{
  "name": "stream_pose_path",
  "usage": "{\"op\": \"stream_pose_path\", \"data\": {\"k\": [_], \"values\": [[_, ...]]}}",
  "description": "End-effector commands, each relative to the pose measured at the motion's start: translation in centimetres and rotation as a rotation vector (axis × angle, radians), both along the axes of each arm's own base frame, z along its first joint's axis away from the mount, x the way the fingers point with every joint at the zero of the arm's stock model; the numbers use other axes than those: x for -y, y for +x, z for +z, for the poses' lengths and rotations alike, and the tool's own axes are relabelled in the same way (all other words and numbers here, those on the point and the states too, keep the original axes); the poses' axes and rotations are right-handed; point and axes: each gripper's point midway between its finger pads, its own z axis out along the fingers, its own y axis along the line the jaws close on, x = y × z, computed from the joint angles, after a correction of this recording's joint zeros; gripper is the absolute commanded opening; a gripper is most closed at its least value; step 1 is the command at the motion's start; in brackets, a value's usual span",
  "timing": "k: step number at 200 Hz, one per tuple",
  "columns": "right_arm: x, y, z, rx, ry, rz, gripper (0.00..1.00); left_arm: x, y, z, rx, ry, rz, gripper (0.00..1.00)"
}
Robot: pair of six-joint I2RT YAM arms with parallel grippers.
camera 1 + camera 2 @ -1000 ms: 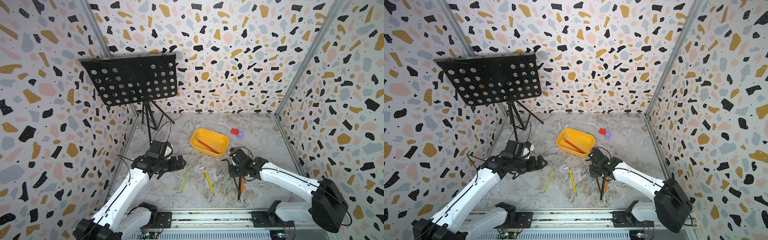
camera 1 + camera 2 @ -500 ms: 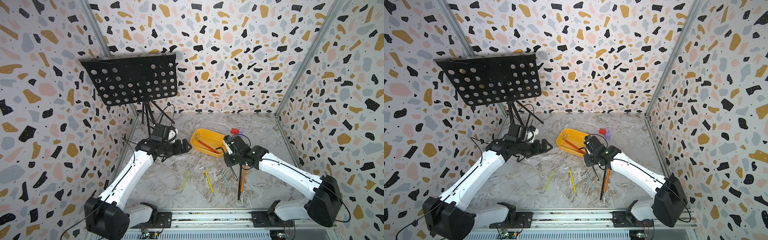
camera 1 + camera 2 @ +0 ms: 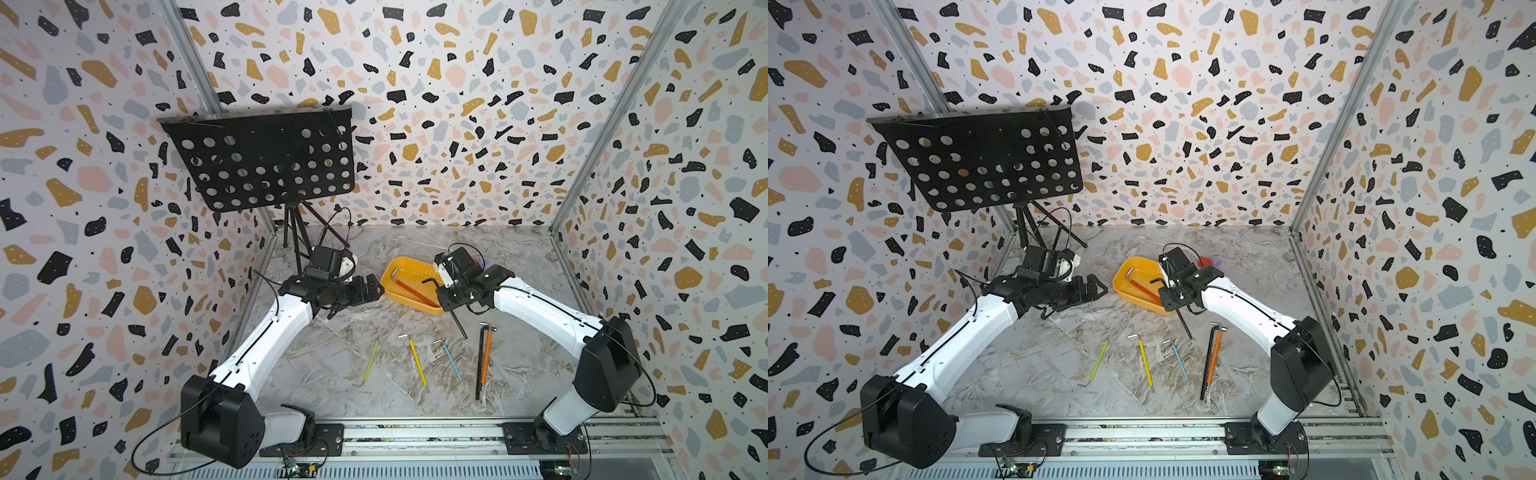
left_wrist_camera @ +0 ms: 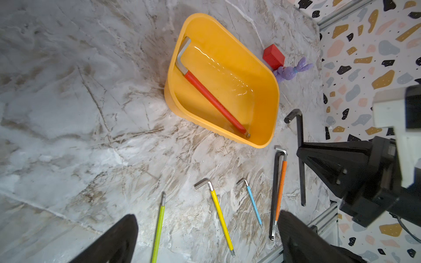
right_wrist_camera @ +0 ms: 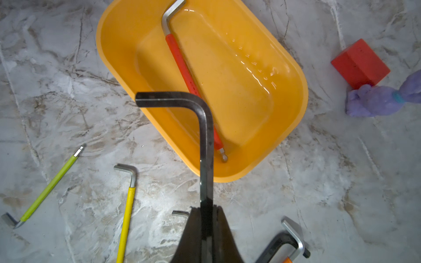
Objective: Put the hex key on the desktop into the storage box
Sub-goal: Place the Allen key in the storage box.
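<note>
We see the right tool (image 5: 206, 216) clenched on the shaft of a black hex key (image 5: 206, 141), which is lifted off the counter (image 5: 68, 102) and held at the near edge of the storage box (image 5: 293, 107). Its long axis runs straight out between the jaws. In both top views it slants from the bend beside the box back toward the front rail, where the free end (image 3: 464, 336) hangs low; we cannot tell whether that end touches the counter. The short bent arm is the far end and points toward the robot's left. From the right wrist it crosses over the box's near wall and over the red hex key (image 5: 182, 66) lying diagonally on the box floor. The left tool (image 4: 207, 216) is spread wide and empty, hovering to the left of the box. On the counter nearer the rail lie a green hex key (image 3: 371, 361), a yellow hex key (image 3: 417, 363), a blue hex key (image 3: 451, 361), and an orange hex key (image 3: 485, 359) just beside a second black hex key (image 3: 480, 361). A red block (image 4: 273, 57) and a purple toy (image 4: 291, 70) sit touching each other beyond the box.
</note>
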Motion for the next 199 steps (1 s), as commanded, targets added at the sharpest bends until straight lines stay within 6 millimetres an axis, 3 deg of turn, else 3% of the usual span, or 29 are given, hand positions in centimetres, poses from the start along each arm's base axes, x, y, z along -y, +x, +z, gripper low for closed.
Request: {"op": "stream_pose_path", "data": {"k": [1,49,111,199], "values": [[-0.6,1.6,1.3,0.027,0.004,0.039,0.0,-0.5,0.4,0.5,0.02,-0.056,0.001,1.0],[-2.3,4.8,0.0,0.004,0.014,0.079,0.0,-2.3,1.4,0.2,-0.02,-0.127,0.077,1.0],[-3.6,8.3,-0.7,0.028,-0.034,0.12,0.0,-1.6,1.3,-0.7,-0.075,-0.186,0.072,1.0],[-6.1,11.4,-3.2,0.025,-0.045,0.166,0.0,-1.8,1.6,-1.1,-0.091,-0.206,0.089,1.0]]}}
